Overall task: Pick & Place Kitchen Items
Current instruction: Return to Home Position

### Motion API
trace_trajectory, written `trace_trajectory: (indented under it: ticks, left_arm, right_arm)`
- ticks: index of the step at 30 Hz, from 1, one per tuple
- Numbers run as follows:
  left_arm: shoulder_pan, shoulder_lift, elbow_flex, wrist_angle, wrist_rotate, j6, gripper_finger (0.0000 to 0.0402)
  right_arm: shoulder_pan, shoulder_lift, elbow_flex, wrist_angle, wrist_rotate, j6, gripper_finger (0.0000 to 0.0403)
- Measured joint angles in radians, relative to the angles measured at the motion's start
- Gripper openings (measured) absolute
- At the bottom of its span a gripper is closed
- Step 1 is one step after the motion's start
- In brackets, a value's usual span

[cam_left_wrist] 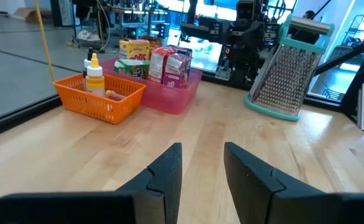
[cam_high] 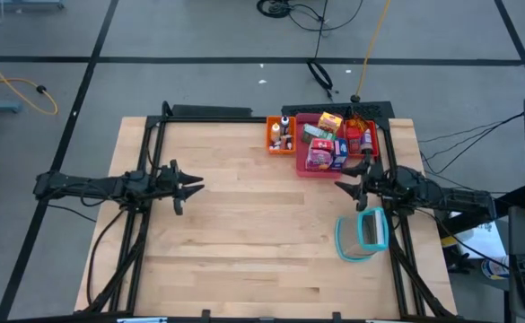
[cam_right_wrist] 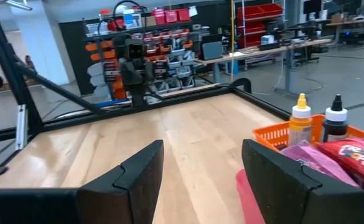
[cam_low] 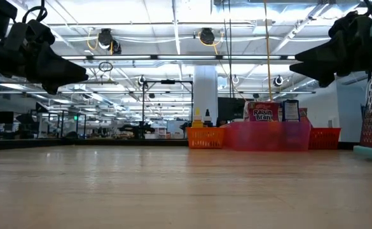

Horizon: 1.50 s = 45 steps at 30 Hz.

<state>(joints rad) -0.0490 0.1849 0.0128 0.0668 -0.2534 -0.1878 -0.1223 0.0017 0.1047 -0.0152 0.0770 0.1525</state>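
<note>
- Table [cam_high: 244, 224]: pale wood, smooth, satin.
- Orange basket [cam_left_wrist: 116, 102]: latticed plastic.
- Pink tray [cam_left_wrist: 185, 93]: translucent plastic.
- Cartons [cam_left_wrist: 169, 65] inside it: glossy printed card.
- Grater [cam_left_wrist: 284, 78]: perforated metal, teal plastic rim.

The left arm [cam_high: 83, 186] and right arm [cam_high: 441, 196] are matt black and slim, with chunky joints. Their fingers [cam_left_wrist: 166, 180] are flat, angular black wedges.
</note>
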Motion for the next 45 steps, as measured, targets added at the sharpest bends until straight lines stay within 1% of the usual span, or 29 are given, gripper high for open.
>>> trace_trajectory:
  ticks: [9,45]
  left_arm:
    - [0.0,0.0,0.0,0.001,0.0,0.001,0.0118]
    - [0.0,0.0,0.0,0.005,0.0,0.001,0.0118]
  right_arm:
    - [0.028,0.0,0.0,0.003,0.001,0.001,0.021]
    - [0.021,0.014,0.0,0.004,0.0,0.0,0.021]
